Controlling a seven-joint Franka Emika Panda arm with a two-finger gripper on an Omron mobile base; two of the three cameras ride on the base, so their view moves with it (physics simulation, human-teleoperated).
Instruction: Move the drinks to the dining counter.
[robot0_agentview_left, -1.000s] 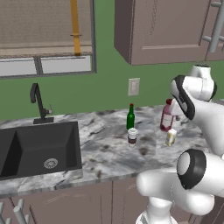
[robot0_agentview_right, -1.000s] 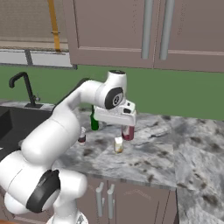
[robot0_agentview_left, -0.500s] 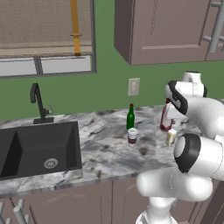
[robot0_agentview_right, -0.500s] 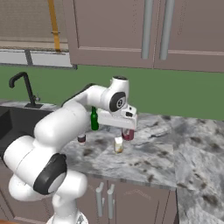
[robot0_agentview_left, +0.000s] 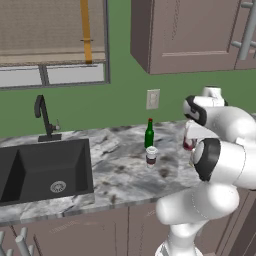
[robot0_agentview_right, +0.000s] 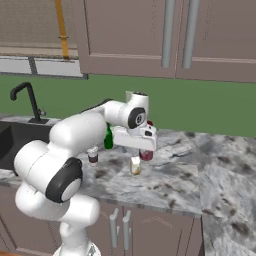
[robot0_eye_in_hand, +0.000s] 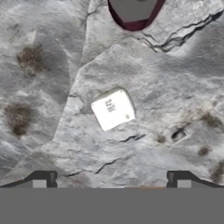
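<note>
In the hand view the gripper (robot0_eye_in_hand: 111, 177) stands wide open, its two small dark finger tips rising far apart at the lower left and lower right of the frame, holding nothing and touching nothing; between and above them lies the veined grey-white marble. At the middle of that frame sits the small carton (robot0_eye_in_hand: 113, 109), seen from above as a pale, rounded-square top with faint marks on it, clear of both tips. At the top edge the red bottle (robot0_eye_in_hand: 133, 13) shows as a dark red curved shape with a grey centre, cut off by the frame. In the left base view, going from the left, a matte black sink (robot0_agentview_left: 42, 167) with a black faucet (robot0_agentview_left: 44, 117) is set into the marble counter (robot0_agentview_left: 120, 175); toward the middle stands the slim dark-green bottle (robot0_agentview_left: 149, 134) with a red cap, upright, and just in front of it the short white-topped cup (robot0_agentview_left: 151, 156). At the right the red bottle is mostly hidden behind the white arm. In the right base view the cup, green bottle, yellowish carton and red bottle stand close together at centre frame, under and around the hand; the green bottle is partly hidden by the arm, and the jaws are hard to make out there.
</note>
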